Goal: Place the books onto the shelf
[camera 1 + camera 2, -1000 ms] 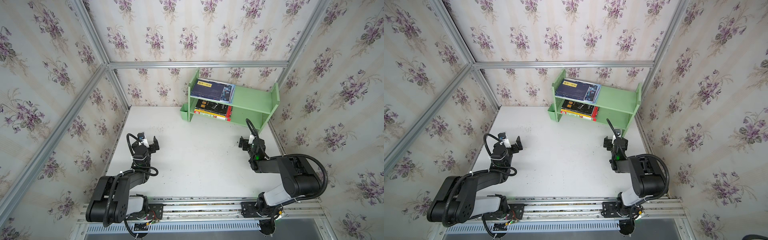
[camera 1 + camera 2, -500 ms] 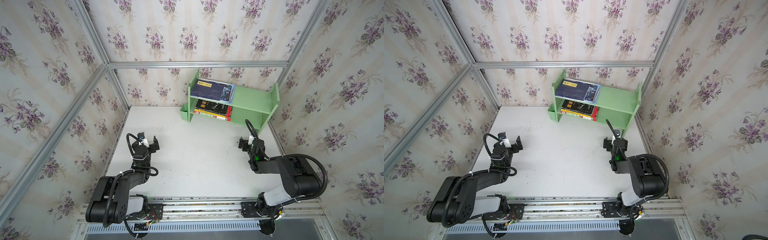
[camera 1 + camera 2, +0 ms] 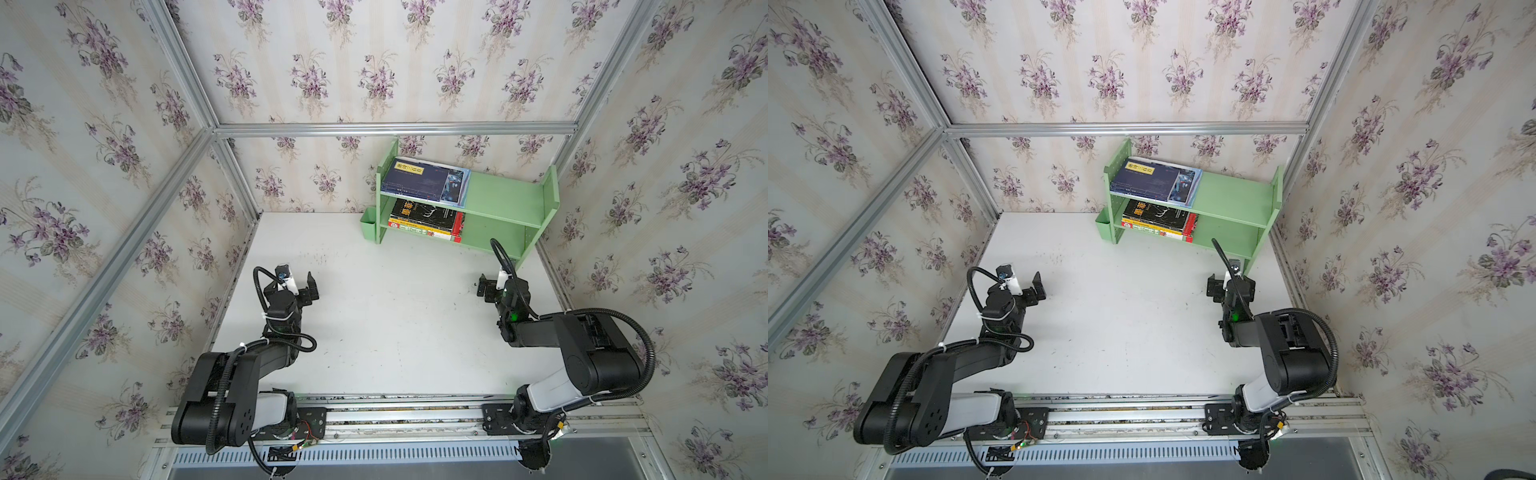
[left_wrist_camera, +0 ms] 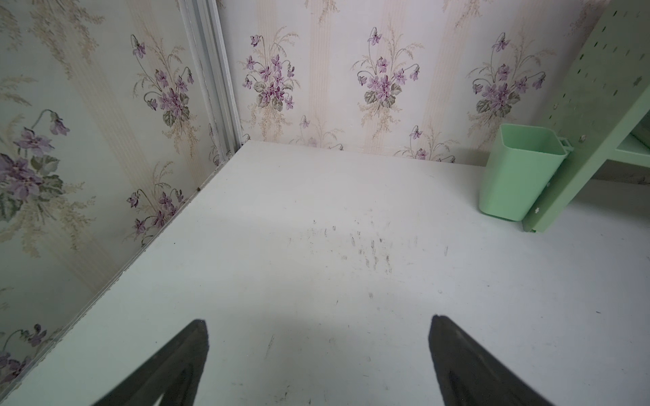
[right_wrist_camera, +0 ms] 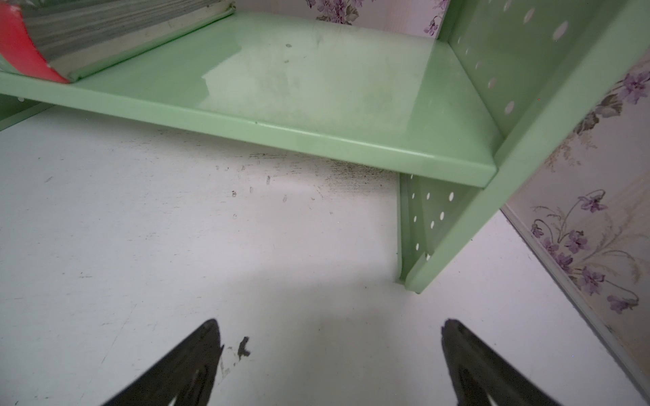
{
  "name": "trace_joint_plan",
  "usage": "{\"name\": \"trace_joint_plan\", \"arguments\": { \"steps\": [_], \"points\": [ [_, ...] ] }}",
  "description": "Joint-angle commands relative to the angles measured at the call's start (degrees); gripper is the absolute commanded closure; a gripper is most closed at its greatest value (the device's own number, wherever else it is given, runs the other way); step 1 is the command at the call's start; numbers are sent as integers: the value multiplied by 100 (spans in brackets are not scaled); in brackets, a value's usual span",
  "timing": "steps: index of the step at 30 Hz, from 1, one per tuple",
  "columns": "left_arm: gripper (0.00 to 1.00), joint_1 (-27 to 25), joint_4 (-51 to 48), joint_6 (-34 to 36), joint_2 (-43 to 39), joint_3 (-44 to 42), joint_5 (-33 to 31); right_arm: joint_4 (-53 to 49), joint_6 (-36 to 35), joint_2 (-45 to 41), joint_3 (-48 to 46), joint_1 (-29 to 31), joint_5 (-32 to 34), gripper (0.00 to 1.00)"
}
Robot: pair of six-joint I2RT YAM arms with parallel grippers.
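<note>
White tabletop [image 3: 395, 332] holds no book. The books [image 3: 422, 180] lie flat on the pale green shelf [image 3: 509, 197], with a stack [image 3: 424, 218] on its lower tier. The left gripper [image 4: 318, 325] and right gripper [image 5: 330, 327] are spread apart and empty. The task looks finished.

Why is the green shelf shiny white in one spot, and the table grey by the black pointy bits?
Right wrist view: light glares off the smooth paint of the shelf, and a soft shadow greys the table just ahead of the open right tool; left wrist view: the same kind of soft shadow lies ahead of the open left tool.
</note>
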Motion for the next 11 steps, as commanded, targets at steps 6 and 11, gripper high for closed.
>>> {"name": "trace_joint_plan", "arguments": {
  "steps": [6, 11],
  "points": [
    [0, -9, 45, 68, 6, 57, 3, 237, -24, 5, 25, 1, 76, 0],
    [0, -9, 45, 74, -21, 31, -6, 238, -21, -4, 24, -1, 77, 0]
  ]
}}
